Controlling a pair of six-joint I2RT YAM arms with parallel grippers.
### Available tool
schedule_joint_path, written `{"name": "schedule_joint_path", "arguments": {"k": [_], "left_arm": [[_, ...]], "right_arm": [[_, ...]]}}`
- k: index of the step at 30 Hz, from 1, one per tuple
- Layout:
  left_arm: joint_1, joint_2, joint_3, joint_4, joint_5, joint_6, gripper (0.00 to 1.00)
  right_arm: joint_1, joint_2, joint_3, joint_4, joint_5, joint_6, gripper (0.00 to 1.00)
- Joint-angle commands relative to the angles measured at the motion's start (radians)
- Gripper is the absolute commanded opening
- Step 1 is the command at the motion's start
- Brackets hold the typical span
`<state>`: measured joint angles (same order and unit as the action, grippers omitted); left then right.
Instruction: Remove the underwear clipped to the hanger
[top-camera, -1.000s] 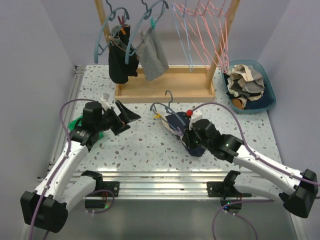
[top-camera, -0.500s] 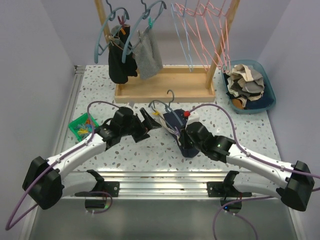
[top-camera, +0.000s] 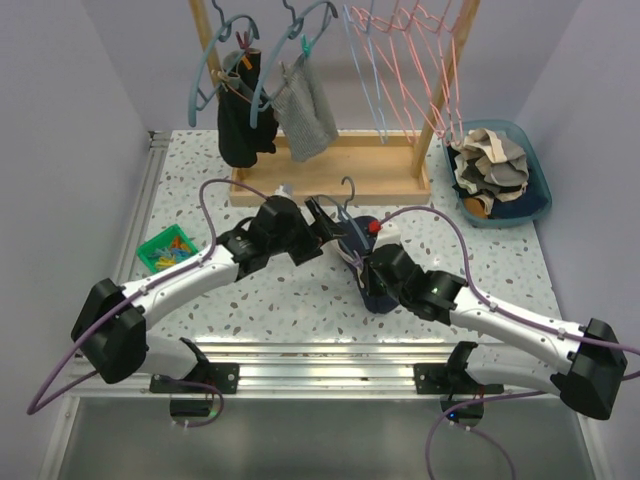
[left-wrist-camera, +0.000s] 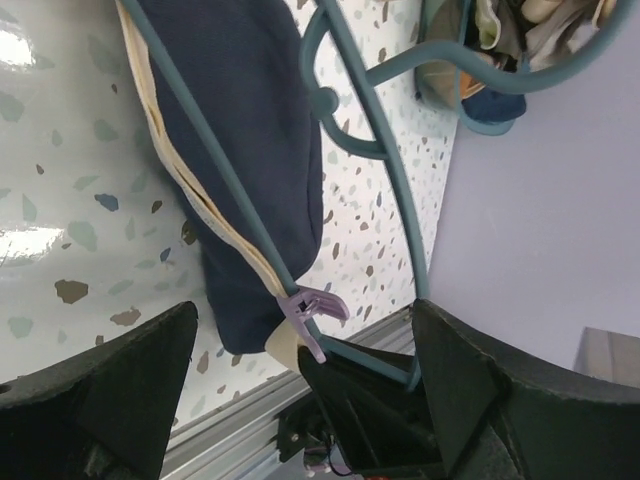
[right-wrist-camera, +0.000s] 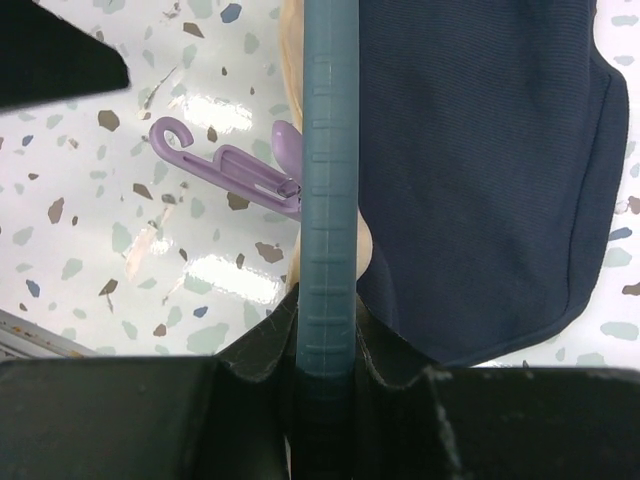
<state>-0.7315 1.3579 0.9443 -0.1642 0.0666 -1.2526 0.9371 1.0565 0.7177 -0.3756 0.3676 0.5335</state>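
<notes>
Above the counter (top-camera: 250, 300) between the two arms, the navy underwear (left-wrist-camera: 240, 120) hangs, pinned to the teal hanger (right-wrist-camera: 329, 150) by a purple clip (left-wrist-camera: 312, 312). Its long axis runs from the hook toward the near edge. The right end effector (top-camera: 372, 265) is clamped on the hanger bar just beside the clip. The left end effector (top-camera: 322, 228), fingers spread wide, has the clip straight ahead and looks best placed to take it.

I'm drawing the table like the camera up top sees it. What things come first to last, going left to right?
green clip box → left gripper → navy underwear → blue tub of clothes
</notes>
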Motion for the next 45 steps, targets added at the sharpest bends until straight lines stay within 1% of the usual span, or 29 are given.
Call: {"name": "schedule_joint_path", "arguments": {"k": [1, 7, 10, 14, 18, 19, 22, 23, 26, 31, 33, 35, 36, 37, 39, 40, 42, 43, 44, 45], "left_arm": [[-0.026, 0.055, 0.042, -0.014, 0.018, 0.030, 0.91], [-0.060, 0.118, 0.054, -0.029, 0.019, 0.038, 0.87], [-0.063, 0.125, 0.062, -0.044, 0.010, 0.048, 0.83], [-0.063, 0.098, 0.042, -0.084, -0.017, 0.055, 0.75], [-0.063, 0.041, -0.024, -0.080, -0.033, 0.042, 0.70], [-0.063, 0.021, -0.054, -0.077, -0.028, 0.035, 0.67], [-0.063, -0.012, -0.125, -0.054, -0.005, 0.015, 0.62], [-0.065, -0.020, -0.143, -0.044, 0.002, 0.009, 0.58], [-0.066, -0.040, -0.196, -0.009, 0.021, -0.007, 0.52], [-0.077, 0.003, -0.197, 0.018, 0.064, -0.004, 0.50], [-0.078, -0.003, -0.190, 0.023, 0.049, -0.011, 0.50], [-0.088, -0.040, -0.185, 0.020, 0.001, -0.036, 0.54], [-0.089, -0.095, -0.171, 0.009, -0.064, -0.045, 0.59], [-0.092, -0.126, -0.159, -0.029, -0.115, -0.057, 0.69], [-0.095, -0.198, -0.113, -0.087, -0.215, -0.067, 0.79], [-0.094, -0.215, -0.098, -0.150, -0.241, -0.080, 0.88], [-0.094, -0.249, -0.079, -0.182, -0.269, -0.094, 0.94], [-0.092, -0.256, -0.087, -0.160, -0.260, -0.108, 0.99], [-0.092, -0.260, -0.101, -0.126, -0.242, -0.113, 1.00], [-0.091, -0.255, -0.143, -0.086, -0.193, -0.122, 1.00]], "right_arm": [[0.005, 0.014, 0.045, -0.011, 0.053, 0.023, 0.00], [0.003, 0.025, 0.061, -0.005, 0.059, 0.025, 0.00], [0.003, 0.022, 0.071, -0.008, 0.067, 0.023, 0.00], [0.003, 0.011, 0.080, -0.019, 0.088, 0.029, 0.00], [0.005, 0.002, 0.085, -0.032, 0.105, 0.036, 0.00], [0.003, -0.001, 0.085, -0.036, 0.108, 0.040, 0.00], [0.005, -0.006, 0.085, -0.040, 0.116, 0.049, 0.00], [0.005, -0.006, 0.086, -0.040, 0.114, 0.051, 0.00], [0.003, 0.000, 0.094, -0.040, 0.110, 0.052, 0.00], [0.003, 0.005, 0.098, -0.036, 0.094, 0.057, 0.00], [0.003, 0.003, 0.101, -0.040, 0.091, 0.057, 0.00], [0.003, 0.002, 0.100, -0.042, 0.091, 0.057, 0.00], [0.003, -0.003, 0.100, -0.048, 0.091, 0.056, 0.00], [0.005, -0.010, 0.095, -0.051, 0.093, 0.056, 0.00], [0.003, -0.018, 0.092, -0.060, 0.093, 0.057, 0.00], [0.003, -0.026, 0.085, -0.063, 0.094, 0.059, 0.00], [0.003, -0.033, 0.078, -0.066, 0.094, 0.060, 0.00], [0.003, -0.038, 0.074, -0.068, 0.094, 0.062, 0.00], [0.005, -0.039, 0.072, -0.068, 0.093, 0.063, 0.00], [0.003, -0.039, 0.069, -0.066, 0.088, 0.065, 0.00]]}}
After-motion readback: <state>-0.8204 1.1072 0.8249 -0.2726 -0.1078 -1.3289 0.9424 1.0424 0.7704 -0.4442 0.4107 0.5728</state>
